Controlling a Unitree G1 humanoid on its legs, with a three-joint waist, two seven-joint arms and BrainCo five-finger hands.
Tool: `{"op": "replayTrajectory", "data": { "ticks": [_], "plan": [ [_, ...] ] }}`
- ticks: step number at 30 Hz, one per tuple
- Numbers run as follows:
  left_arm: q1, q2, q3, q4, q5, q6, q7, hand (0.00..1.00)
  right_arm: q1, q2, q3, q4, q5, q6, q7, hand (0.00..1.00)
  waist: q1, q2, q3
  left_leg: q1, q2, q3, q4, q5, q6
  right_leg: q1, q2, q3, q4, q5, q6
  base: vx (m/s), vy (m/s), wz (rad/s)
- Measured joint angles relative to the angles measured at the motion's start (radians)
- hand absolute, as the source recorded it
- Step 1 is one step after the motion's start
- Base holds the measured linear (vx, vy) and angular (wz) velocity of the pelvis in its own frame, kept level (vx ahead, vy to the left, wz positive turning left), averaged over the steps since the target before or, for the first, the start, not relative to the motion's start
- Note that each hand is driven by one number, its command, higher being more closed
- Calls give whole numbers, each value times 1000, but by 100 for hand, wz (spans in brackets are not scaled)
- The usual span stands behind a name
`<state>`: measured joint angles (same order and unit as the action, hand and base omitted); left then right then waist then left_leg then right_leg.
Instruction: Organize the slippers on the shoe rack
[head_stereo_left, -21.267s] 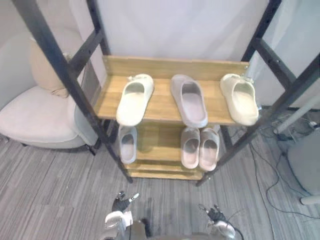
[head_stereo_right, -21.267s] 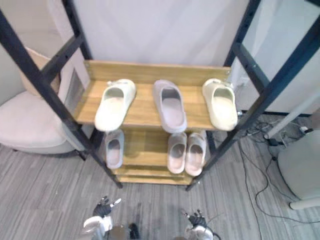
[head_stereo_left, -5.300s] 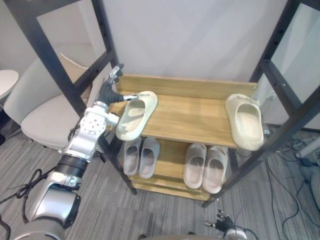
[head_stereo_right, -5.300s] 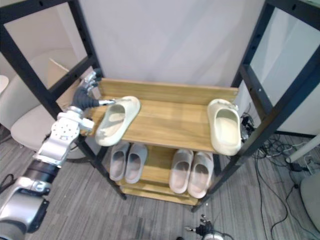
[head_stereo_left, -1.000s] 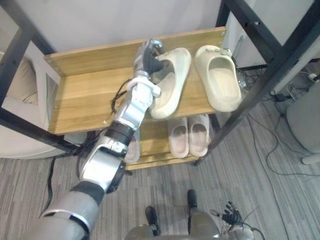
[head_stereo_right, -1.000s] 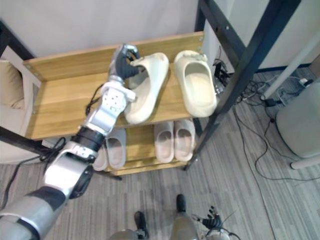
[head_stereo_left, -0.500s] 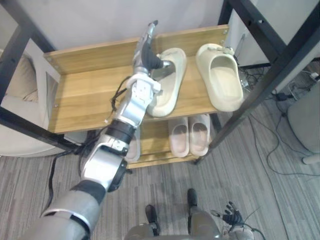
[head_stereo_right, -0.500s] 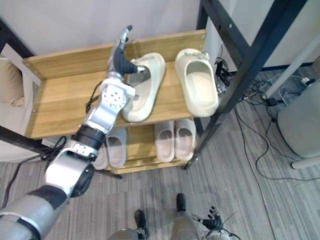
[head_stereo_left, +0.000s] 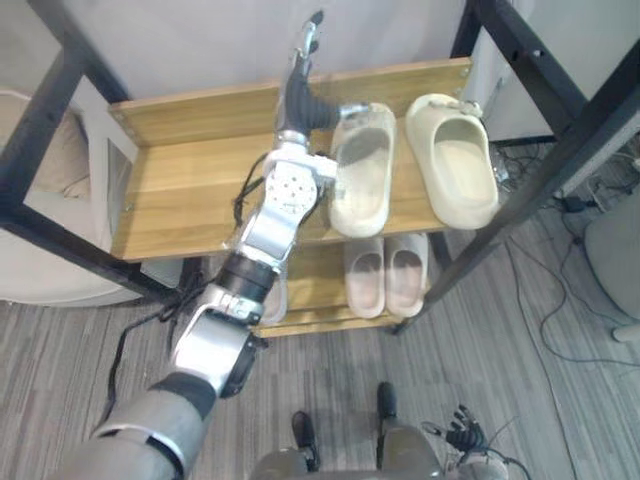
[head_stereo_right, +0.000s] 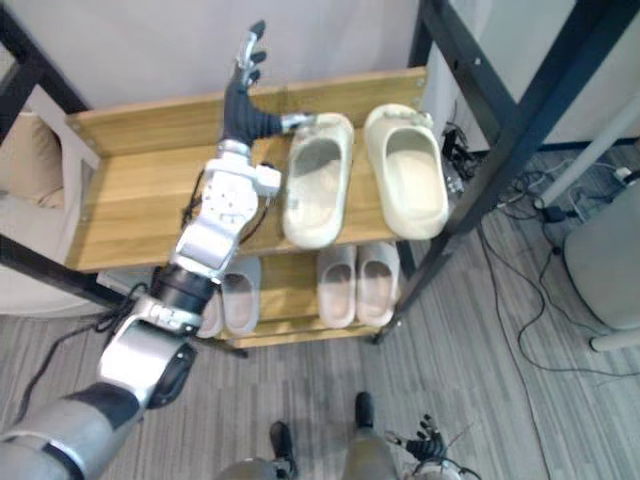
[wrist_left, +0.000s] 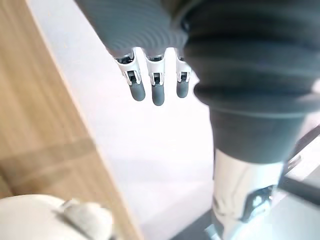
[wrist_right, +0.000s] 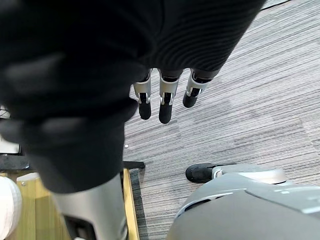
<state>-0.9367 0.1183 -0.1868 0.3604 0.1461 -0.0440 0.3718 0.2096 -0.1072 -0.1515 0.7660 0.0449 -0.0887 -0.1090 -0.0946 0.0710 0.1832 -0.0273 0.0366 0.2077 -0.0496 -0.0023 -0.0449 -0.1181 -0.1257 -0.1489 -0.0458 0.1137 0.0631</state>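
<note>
Fig.: L hand (head_stereo_left: 297, 100) open, fingers straight, thumb at cream slipper (head_stereo_left: 362, 170) beside its mate (head_stereo_left: 458, 160) on top shelf (head_stereo_left: 190, 190). I'd nudge gently, squaring the pair w/o front overhang. R hand (head_stereo_left: 462, 436) low, relaxed.

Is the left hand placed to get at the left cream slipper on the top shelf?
Probably yes: the left hand is open right beside that slipper, thumb by its far end, nothing between them.

Silver-grey arm (head_stereo_right: 213, 228), dark ribbed left hand (head_stereo_right: 241, 108)
</note>
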Motion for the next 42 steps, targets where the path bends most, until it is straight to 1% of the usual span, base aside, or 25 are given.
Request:
{"op": "replayTrajectory", "data": {
  "ticks": [4, 7, 11, 13, 14, 15, 20, 24, 27, 31, 35, 37, 42],
  "plan": [
    [121, 13, 20, -36, -125, -32, -10, 0, 0, -12, 7, 15, -3, 7, 6, 0, 11, 8, -11, 15, -1, -6, -1, 1, -1, 27, 1, -9, -17, 0, 0, -3, -11, 6],
    [209, 33, 30, -36, -180, -36, -34, 0, 0, -15, 7, 24, -4, 10, 10, 0, 16, 12, -19, 30, 1, -13, -8, 3, -4, 50, 5, -21, -32, 2, -2, -3, -23, 6],
    [287, 40, 31, -36, -231, -37, -62, 0, -4, -17, 10, 39, -5, 19, 12, 0, 20, 9, -29, 32, 1, -30, -16, 9, -8, 62, 8, -43, -41, 4, -5, 9, -22, 13],
    [349, 47, 24, -36, -287, -38, -82, 0, -5, -21, 19, 43, -6, 21, 13, 0, 23, 9, -29, 47, 2, -34, -19, 9, -8, 77, 10, -51, -42, 2, -6, 15, -15, 7],
    [370, 47, 18, -36, -311, -38, -93, 0, -6, -21, 20, 43, -6, 22, 13, 0, 24, 8, -29, 50, 3, -37, -20, 9, -8, 82, 10, -56, -43, 2, -6, 12, -16, 9],
    [406, 47, -3, -58, -346, -50, -106, 0, -7, -23, 30, 45, -7, 24, 15, 0, 27, 2, -31, 49, 3, -42, -20, 9, -9, 83, 11, -59, -43, 1, -7, 5, -17, 9],
    [455, 48, -54, -106, -415, -65, -157, 0, -22, -22, 42, 81, -7, 31, 21, 0, 38, -19, -44, 50, 4, -55, -19, 9, -9, 90, 11, -67, -43, 0, -7, -14, -14, 7],
    [476, 46, -80, -113, -453, -72, -181, 0, -23, -18, 58, 83, -7, 31, 21, 0, 38, -37, -56, 53, 4, -58, -19, 9, -9, 95, 11, -70, -47, 0, -6, -33, -9, 3],
    [484, 44, -121, -114, -467, -73, -188, 0, -23, -18, 60, 88, -8, 31, 21, 0, 37, -43, -60, 63, 4, -63, -21, 10, -9, 107, 8, -83, -50, -9, -2, -27, -8, 4],
    [484, 26, -169, -115, -493, -74, -220, 0, -34, -21, 76, 117, -8, 31, 21, 0, 36, -45, -71, 63, 4, -77, -34, 16, -12, 109, 6, -93, -50, -12, 0, -12, -14, 10],
    [485, 12, -228, -129, -502, -74, -228, 0, -36, -21, 76, 123, -9, 34, 21, 0, 36, -47, -76, 64, 4, -82, -38, 19, -10, 110, 7, -95, -48, -14, 2, 3, -5, 4],
    [483, -4, -273, -134, -503, -74, -243, 0, -39, -21, 77, 124, -10, 40, 21, 0, 33, -48, -79, 69, 3, -82, -39, 19, -10, 115, 6, -96, -46, -14, 2, 40, -7, 0],
    [466, -23, -319, -121, -504, -70, -241, 0, -46, -20, 77, 124, -10, 40, 20, 0, 26, -48, -78, 79, 2, -80, -43, 18, -10, 121, 6, -99, -46, -14, 3, 6, -1, 0]
  ]
}}
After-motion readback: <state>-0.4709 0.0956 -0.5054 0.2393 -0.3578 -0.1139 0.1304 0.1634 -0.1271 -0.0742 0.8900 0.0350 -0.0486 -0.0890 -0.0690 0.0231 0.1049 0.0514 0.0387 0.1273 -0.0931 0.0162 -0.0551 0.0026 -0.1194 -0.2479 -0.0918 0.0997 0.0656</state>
